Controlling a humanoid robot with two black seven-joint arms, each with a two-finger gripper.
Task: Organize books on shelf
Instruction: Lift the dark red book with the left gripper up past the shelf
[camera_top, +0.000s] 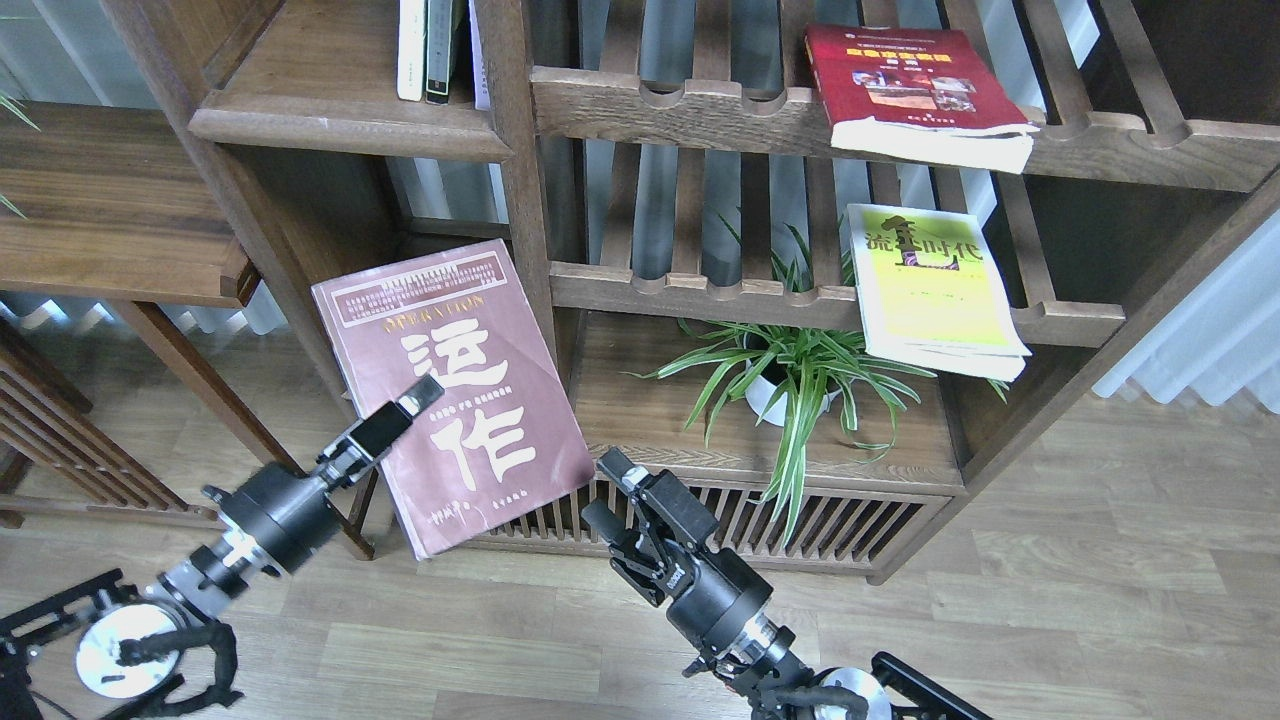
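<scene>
In our left tool (418, 392), the maroon book (455, 395) with big white characters is held tilted in the air, its lower corner hanging free. We are holding the left tool over the book's cover; its fingers are reading as one dark bar, closed on the book. Our right tool (612, 494) is hovering just right of that book's lower corner, in front of the slatted base (800, 520), and its fingers are standing apart, clamped on nothing.

Up and to the right of the right tool, a potted plant (790, 375) is sitting on the low plank. Farther up and right, the yellow-green book (935, 290) is lying flat on a slatted rack (700, 290), overhanging its front rail. Above that, the red book (915, 90) is lying on the upper slatted rack (680, 105), likewise jutting past the rail. High above the left tool, the solid shelf (330, 120) is carrying thin upright volumes (428, 50) at its right end.
</scene>
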